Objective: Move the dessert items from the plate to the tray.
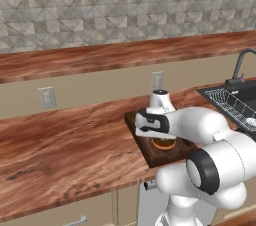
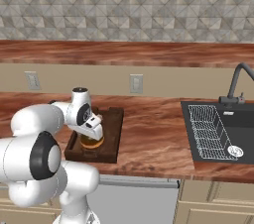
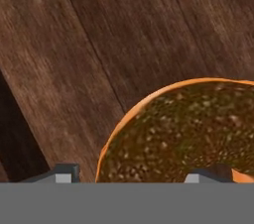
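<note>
One golden-brown ring-shaped doughnut (image 3: 183,129) lies on the flat dark brown wooden tray with the low rim (image 2: 113,134), so I judge that I am at the release step for this sweet; my two-finger gripper (image 3: 134,174) sits low over it, the two dark tips standing apart on either side of its near edge, though I cannot tell whether they grip it or have let go. The next move, as I see it, calls for parting the fingers fully and lifting straight up without dragging the doughnut. My white arm (image 1: 200,125) is folded forward over the reddish wooden counter (image 1: 60,145), the hand pointing down onto the tray.
</note>
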Robot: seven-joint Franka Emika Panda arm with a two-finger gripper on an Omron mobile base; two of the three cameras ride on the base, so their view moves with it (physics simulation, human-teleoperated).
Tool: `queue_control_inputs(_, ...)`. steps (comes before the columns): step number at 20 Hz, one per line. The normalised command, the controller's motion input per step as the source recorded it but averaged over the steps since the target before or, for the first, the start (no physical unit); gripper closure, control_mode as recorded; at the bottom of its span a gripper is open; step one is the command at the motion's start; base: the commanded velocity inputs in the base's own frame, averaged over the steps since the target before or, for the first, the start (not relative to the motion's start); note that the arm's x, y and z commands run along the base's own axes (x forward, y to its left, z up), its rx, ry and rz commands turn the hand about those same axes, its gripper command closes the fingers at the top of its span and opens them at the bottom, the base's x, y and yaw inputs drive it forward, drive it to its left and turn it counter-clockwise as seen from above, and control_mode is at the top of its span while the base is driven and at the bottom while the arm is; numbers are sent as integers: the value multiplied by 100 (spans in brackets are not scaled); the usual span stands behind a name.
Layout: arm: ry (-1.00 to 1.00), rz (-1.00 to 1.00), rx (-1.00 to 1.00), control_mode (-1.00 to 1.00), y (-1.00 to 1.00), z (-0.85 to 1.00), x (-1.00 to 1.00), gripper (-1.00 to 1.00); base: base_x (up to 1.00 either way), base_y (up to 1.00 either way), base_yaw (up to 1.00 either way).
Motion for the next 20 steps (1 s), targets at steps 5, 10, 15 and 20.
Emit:
queue_control_inputs(5, 0, 2, -5, -100, 0, 28, 0, -100, 0, 0, 0)
queue_control_inputs(10, -4, 0, -2, -100, 0, 8, 0, -100, 0, 0, 0)
queue_control_inputs(15, -9, 0, -1, -100, 2, 11, 4, -100, 0, 0, 0)
queue_control_inputs(20, -14, 0, -3, -100, 14, 99, -54, -100, 0, 0, 0)
